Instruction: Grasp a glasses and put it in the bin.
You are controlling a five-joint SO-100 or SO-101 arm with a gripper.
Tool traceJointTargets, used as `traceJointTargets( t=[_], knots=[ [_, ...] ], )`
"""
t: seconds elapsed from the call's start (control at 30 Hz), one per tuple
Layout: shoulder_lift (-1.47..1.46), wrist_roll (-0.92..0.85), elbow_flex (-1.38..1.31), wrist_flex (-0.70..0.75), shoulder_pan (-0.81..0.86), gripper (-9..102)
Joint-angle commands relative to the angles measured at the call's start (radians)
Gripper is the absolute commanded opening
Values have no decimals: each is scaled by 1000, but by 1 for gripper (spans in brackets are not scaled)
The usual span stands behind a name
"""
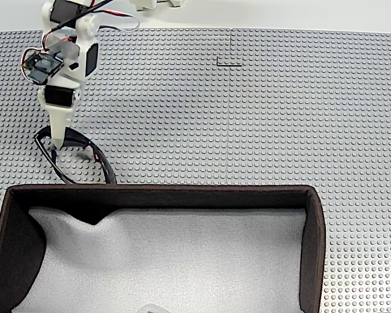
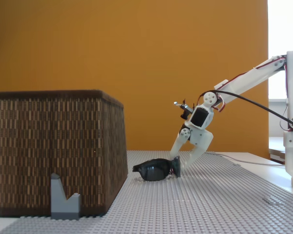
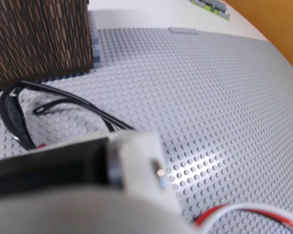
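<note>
On the studded grey mat: glasses (image 1: 78,156) lie just beyond the bin's far wall in the top-down fixed view, near its left corner, resting on the mat (image 1: 247,117) and not lifted.
Glasses, side look: in the low fixed view the dark lenses (image 2: 156,170) sit on the mat to the right of the bin (image 2: 58,151), near it but apart.
Glasses, wrist view: the thin black frame (image 3: 19,122) and one arm curve across the mat in front of the bin's woven brown wall (image 3: 39,39).
Gripper: its white fingers reach down to the glasses (image 1: 57,140); in the low fixed view the tips (image 2: 178,165) meet the right end of the frame.
Gripper state: the fingers are partly open and closing around the end of the frame, not yet clenched on it.
Bin: big box with dark brown walls (image 1: 156,189) and a white foam lining inside.
Arm: white, with red and black wires, slanting down from the right in the low fixed view.
</note>
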Motion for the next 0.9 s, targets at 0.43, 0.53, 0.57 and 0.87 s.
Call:
traceJointTargets(
  t=[0.43, 0.53, 0.57, 0.87],
  knots=[
    [449, -138, 11, -26, -63, -1],
    [591, -181, 40, -26, -83, -1],
    [634, -193, 48, -25, -87, -1],
    [943, -347, 107, -83, -158, -1]
  ],
)
